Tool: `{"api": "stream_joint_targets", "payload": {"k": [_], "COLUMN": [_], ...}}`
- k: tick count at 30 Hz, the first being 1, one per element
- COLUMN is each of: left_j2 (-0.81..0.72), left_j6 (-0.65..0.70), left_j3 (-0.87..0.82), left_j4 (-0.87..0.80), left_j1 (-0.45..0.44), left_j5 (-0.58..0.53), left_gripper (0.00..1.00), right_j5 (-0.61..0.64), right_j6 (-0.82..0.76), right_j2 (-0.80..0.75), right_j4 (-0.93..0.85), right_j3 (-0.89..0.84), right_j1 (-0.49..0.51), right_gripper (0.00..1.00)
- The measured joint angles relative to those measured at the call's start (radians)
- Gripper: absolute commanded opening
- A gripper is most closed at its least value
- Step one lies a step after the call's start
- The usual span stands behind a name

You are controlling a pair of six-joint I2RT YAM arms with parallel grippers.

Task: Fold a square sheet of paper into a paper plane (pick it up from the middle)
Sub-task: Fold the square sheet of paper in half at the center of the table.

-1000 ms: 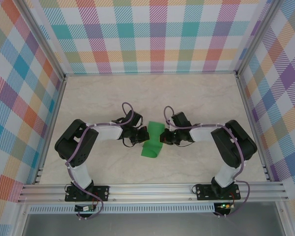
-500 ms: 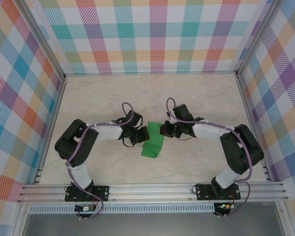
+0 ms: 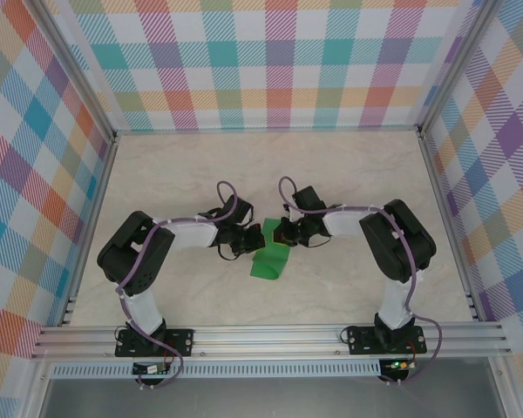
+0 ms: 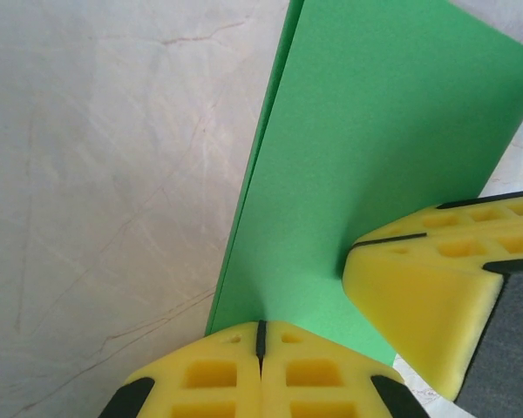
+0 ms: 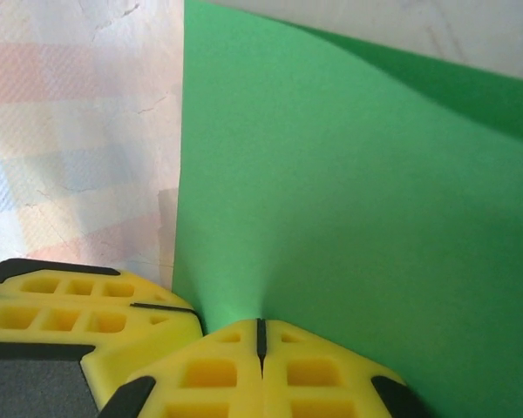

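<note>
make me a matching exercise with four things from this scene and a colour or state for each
Things:
1 square sheet of paper
2 left gripper
3 right gripper
4 table

Colours and states:
a pale, marbled
b shut on the paper's left side
c bright green
d shut on the paper's right side

Pairs: 1-c, 2-b, 3-d, 4-a

We are seeing the square sheet of paper (image 3: 268, 259), bright green and folded over, lying mid-table (image 3: 349, 174), its far part lifting and bowing.
</note>
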Motion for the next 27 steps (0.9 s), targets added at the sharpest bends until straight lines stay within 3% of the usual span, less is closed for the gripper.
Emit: {"api": "stream_joint_targets", "payload": {"k": [8,13,20,27], "left_j2": [0.001,0.002,0.003,0.003], "left_j6": [0.0,0.0,0.0,0.0], "left_j3": [0.0,0.0,0.0,0.0], "left_j4": [0.001,0.002,0.002,0.002], "left_j1": [0.0,0.0,0.0,-0.003], "left_j5": [0.0,0.0,0.0,0.0], "left_gripper": [0.0,0.0,0.0,0.0], "right_j5": [-0.029,0.051,0.049,0.016], "right_j6": [-0.035,-0.055,-0.054,-0.04], "right_j2": [-0.042,-0.118,-0.196,-0.063], "right_j4": [0.023,-0.045,-0.049,-0.019], "right_j3": [-0.072,-0.085,-0.078,-0.026], "right_j1": [-0.117,-0.187,-0.081,-0.017], "right_gripper": [0.03,0.03,0.03,0.02]}}
